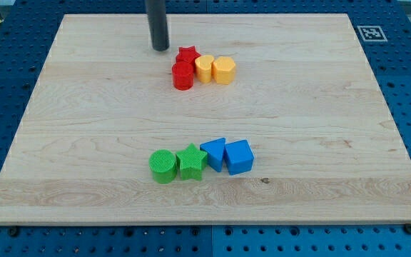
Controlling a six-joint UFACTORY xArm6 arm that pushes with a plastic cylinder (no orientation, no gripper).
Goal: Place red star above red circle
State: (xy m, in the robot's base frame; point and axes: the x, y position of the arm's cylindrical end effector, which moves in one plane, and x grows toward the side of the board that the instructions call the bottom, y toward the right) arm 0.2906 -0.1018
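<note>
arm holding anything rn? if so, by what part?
Nothing held: there is only a rod. My tip rests on the board just left of the red star, with a small gap, touching no block. The red circle sits below the star.

Red star (186, 54) touches red circle's (183, 76) top.

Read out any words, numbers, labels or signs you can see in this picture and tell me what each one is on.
No readable words, letters or numbers anywhere in the view.
The only sign is a black-and-white square marker on the blue table, just off the wooden board's top right corner: a coded pattern, not text.
The blocks, such as the red star and red circle, carry no markings, nor does my tip.
</note>
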